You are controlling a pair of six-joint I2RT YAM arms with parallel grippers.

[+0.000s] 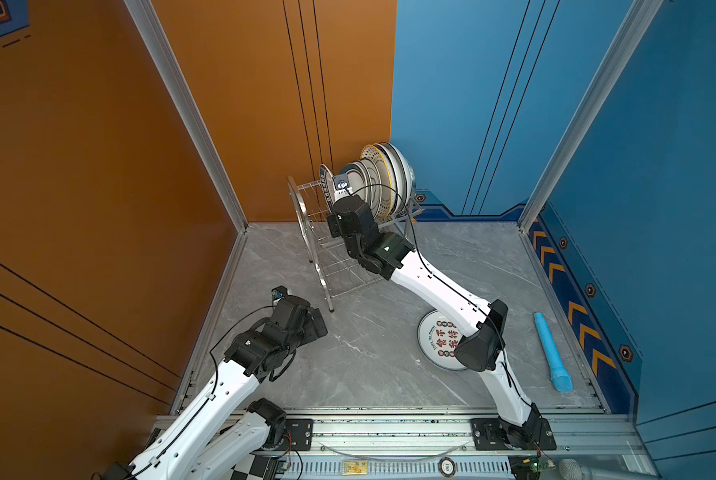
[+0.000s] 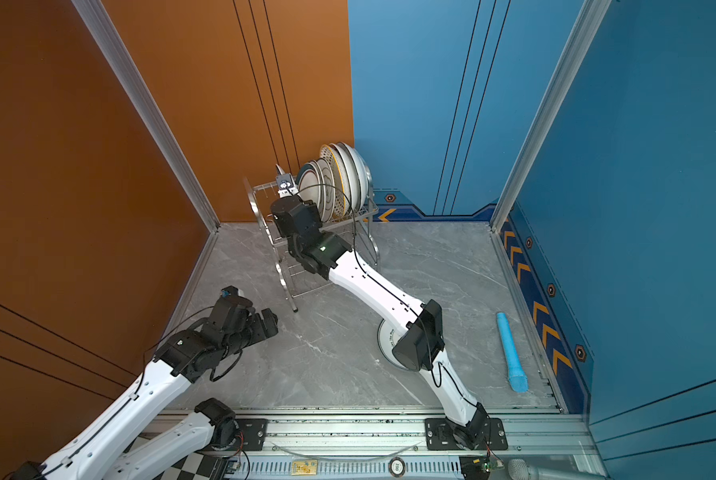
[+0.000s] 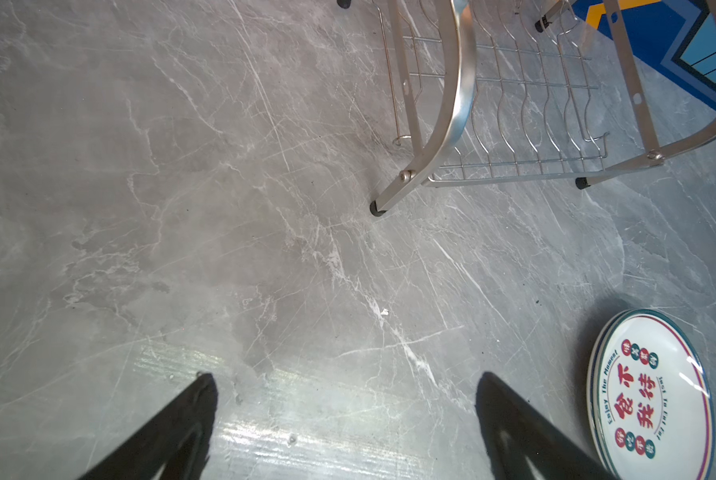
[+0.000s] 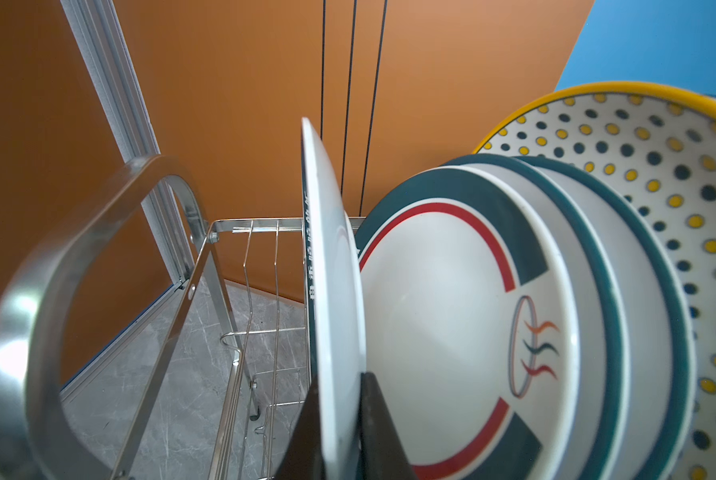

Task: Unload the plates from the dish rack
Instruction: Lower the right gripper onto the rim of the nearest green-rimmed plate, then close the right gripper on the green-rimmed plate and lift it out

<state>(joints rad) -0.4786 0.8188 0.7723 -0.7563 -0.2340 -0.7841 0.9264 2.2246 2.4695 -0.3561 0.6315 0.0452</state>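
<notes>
The dish rack [image 1: 319, 249] [image 2: 279, 249] stands at the back of the grey table. Several plates [image 1: 385, 178] [image 2: 339, 178] stand on edge in its upper tier. My right gripper [image 4: 339, 399] is shut on the rim of the end plate [image 4: 331, 249] [image 1: 326, 176], which is white with a dark teal edge. That plate stands upright, a little apart from the teal-rimmed plates [image 4: 452, 311] behind it. My left gripper [image 3: 344, 386] hangs open over bare table, near the rack's front leg [image 3: 376, 208]. A plate with red Chinese characters [image 3: 655, 395] [image 1: 435, 340] lies flat on the table, on top of another.
A light blue cylinder [image 1: 551, 353] [image 2: 512, 353] lies near the table's right edge. The rack's lower tier [image 3: 514, 124] holds nothing. My right arm reaches over the flat plates. Orange and blue walls close in the back and sides.
</notes>
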